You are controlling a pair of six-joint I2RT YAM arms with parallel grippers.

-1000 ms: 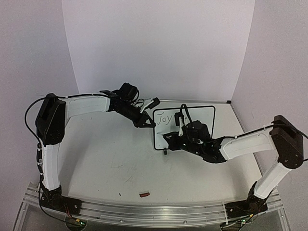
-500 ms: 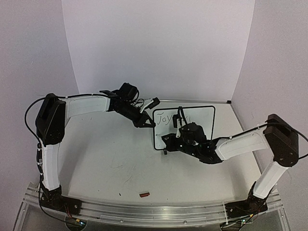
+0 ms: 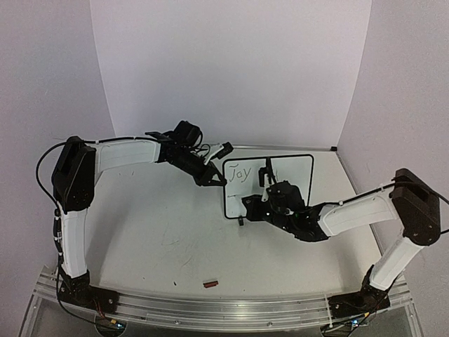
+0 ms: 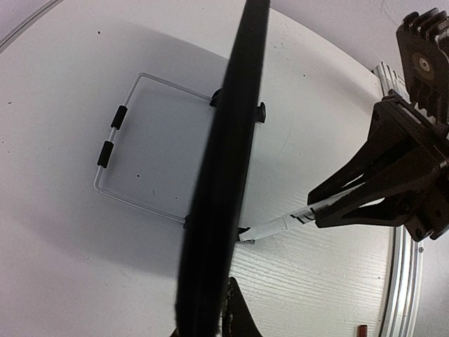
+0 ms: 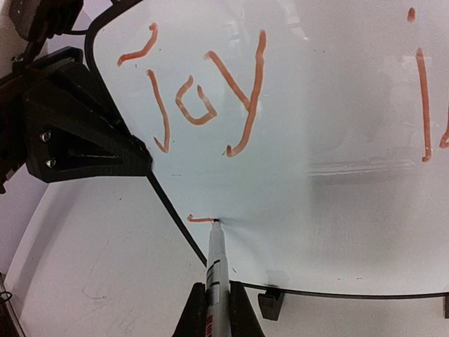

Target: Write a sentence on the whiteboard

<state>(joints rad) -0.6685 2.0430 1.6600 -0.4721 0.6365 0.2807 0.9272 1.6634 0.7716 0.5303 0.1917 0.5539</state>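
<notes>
The whiteboard [image 3: 280,184] stands tilted at mid table. My left gripper [image 3: 215,177] is shut on its left edge; in the left wrist view that edge is a black band [image 4: 226,161] running up from the gripper [image 4: 214,319]. My right gripper [image 5: 216,312] is shut on a white marker [image 5: 217,263]. The marker's tip touches the board's lower left, at the end of a short fresh stroke [image 5: 199,220]. Of the sentence, "Joy" [image 5: 200,98] and an "i" [image 5: 423,98] stand on the top line. From above, the right gripper [image 3: 257,203] sits low in front of the board.
A wire stand [image 4: 133,151] props the board from behind, and small black feet [image 5: 271,305] hold its lower edge. A small red piece [image 3: 210,283] lies on the table near the front rail. White walls close in the back and sides.
My right gripper has kept the marker at the board's lower left and drawn a short stroke. The left arm and the board stay still.
</notes>
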